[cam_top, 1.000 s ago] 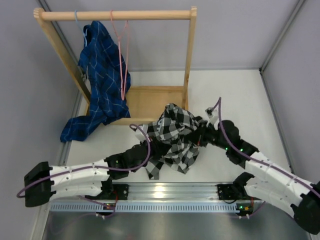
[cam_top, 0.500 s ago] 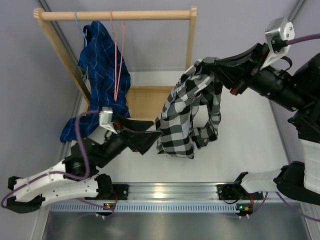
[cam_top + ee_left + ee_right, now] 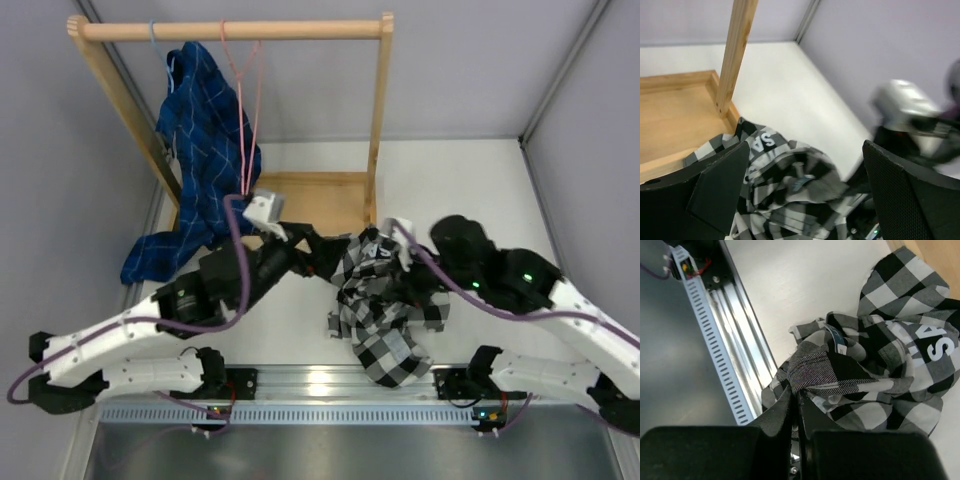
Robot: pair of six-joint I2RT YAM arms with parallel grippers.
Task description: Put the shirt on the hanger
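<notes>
Table (image 3: pixel 480 190): white, with walls on three sides.
Far-left corner: wooden rack base (image 3: pixel 310 200) stands here.
Left edge: blue plaid garment (image 3: pixel 160 255) trails its hem onto the surface.
Near edge, middle: shirt (image 3: pixel 385 320) heaped and crumpled, just beside the metal rail (image 3: pixel 330 383).

Robot lab cell, grey partition walls (image 3: pixel 480 70), aluminium rail (image 3: pixel 330 385), wooden garment rack (image 3: pixel 230 30)

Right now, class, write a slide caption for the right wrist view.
Right fingers pinch a fold of the checked shirt beside the metal rail.
</notes>
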